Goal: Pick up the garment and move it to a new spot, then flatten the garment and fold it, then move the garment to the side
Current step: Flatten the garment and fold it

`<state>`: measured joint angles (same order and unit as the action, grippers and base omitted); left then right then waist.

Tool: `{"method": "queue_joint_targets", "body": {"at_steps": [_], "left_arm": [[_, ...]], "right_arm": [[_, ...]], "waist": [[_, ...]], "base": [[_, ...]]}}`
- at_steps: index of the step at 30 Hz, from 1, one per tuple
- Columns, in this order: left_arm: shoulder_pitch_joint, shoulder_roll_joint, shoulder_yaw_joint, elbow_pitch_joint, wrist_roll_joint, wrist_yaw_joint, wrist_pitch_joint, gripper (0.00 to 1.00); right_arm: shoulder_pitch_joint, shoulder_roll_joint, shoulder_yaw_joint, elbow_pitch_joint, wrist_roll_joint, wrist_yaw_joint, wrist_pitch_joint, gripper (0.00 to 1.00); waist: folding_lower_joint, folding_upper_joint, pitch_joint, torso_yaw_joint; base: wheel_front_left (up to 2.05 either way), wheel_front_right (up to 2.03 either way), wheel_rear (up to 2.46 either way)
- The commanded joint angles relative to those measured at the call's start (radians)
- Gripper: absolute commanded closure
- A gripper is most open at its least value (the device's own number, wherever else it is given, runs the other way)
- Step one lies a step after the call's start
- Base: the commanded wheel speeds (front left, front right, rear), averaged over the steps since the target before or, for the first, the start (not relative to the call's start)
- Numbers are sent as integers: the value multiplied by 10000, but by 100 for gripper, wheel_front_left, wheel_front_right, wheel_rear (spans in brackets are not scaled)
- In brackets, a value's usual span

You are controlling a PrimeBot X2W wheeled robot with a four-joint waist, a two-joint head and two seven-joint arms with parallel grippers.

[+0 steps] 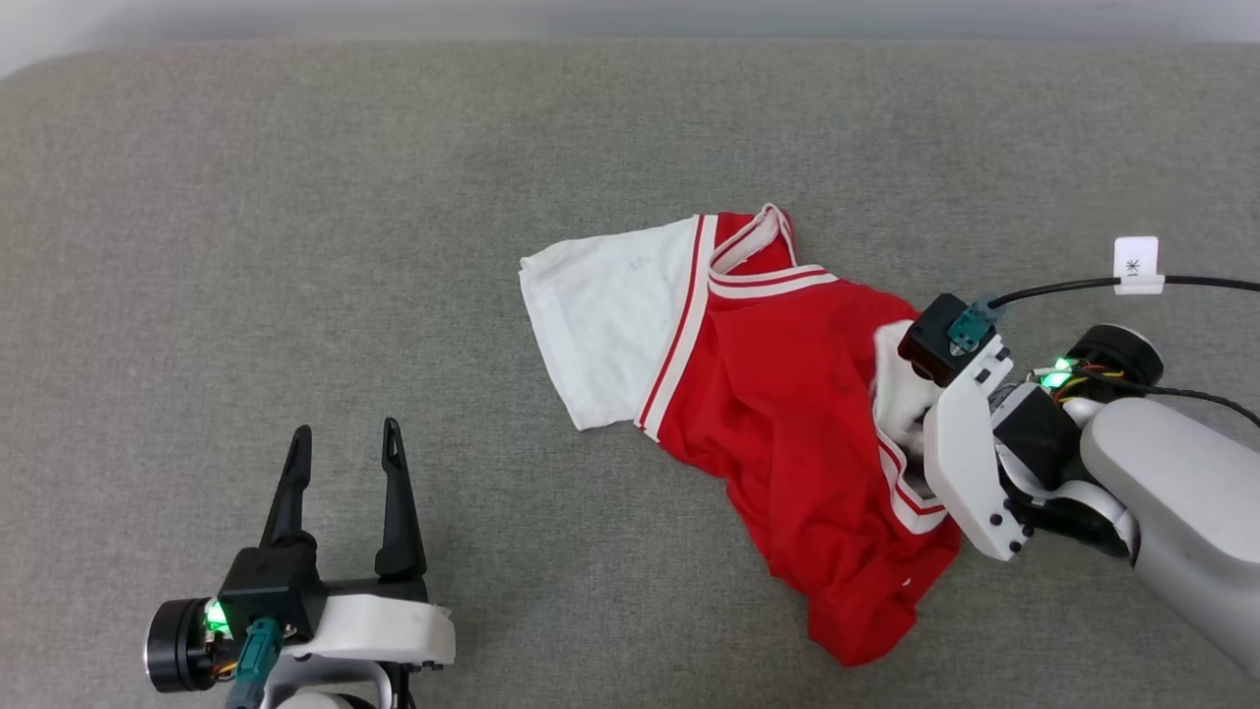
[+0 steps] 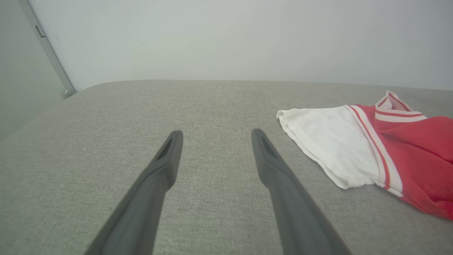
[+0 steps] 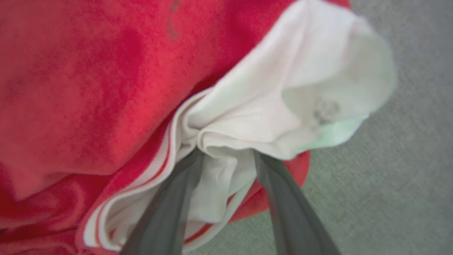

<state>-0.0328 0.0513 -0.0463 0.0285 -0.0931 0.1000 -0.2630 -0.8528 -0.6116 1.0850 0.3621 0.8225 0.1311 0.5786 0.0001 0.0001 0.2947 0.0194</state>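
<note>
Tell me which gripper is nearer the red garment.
Right. The right gripper is dug into the garment's bunched white sleeve; the left gripper sits apart, off to the garment's left.

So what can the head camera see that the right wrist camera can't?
Head view, not right wrist view: the open left gripper apart from the garment, its flat white sleeve, and a cable with a white tag. Right wrist view, not head view: the right gripper with its two dark fingers up close, either side of a bunched white sleeve fold. Both: the red cloth and the grey surface.
</note>
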Motion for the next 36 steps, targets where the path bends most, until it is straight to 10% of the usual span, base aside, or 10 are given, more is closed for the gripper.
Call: {"method": "queue_joint_targets", "body": {"at_steps": [1,13,23,24,25,26,36], "left_arm": [[44,-13,40,28,-47,40,-27,0],[253,-11,8,58,2,120,-27,0],[262,-11,-21,143,19,72,-27,0],[271,-11,-8,162,39,63,-27,0],[267,-11,20,180,43,59,-27,0],[257,-12,49,191,104,36,-27,0],[-733,582,352,631,385,-523,-27,0]], "right_arm": [[-75,63,82,36,22,-7,-243,100],[622,-1430,-1823,832,1136,-8,-3137,100],[2313,-1014,-2117,3211,1666,-9,-3491,100],[2357,-959,-2178,3278,1689,-10,-3688,93],[2306,-943,-2281,3340,1655,-10,-3934,30],[2236,-957,-2372,3369,1549,-12,-4224,0],[1331,-603,-4481,3964,-571,-9,-8094,0]], "waist": [[-1,-1,-110,-117],[-1,-1,-614,-679],[-1,-1,-535,-615],[-1,-1,-575,-625],[-1,-1,-619,-646],[-1,-1,-667,-673],[-1,-1,-969,-1021]], "base": [[0,0,0],[0,0,0],[0,0,0],[0,0,0],[0,0,0],[0,0,0],[0,0,0]]}}
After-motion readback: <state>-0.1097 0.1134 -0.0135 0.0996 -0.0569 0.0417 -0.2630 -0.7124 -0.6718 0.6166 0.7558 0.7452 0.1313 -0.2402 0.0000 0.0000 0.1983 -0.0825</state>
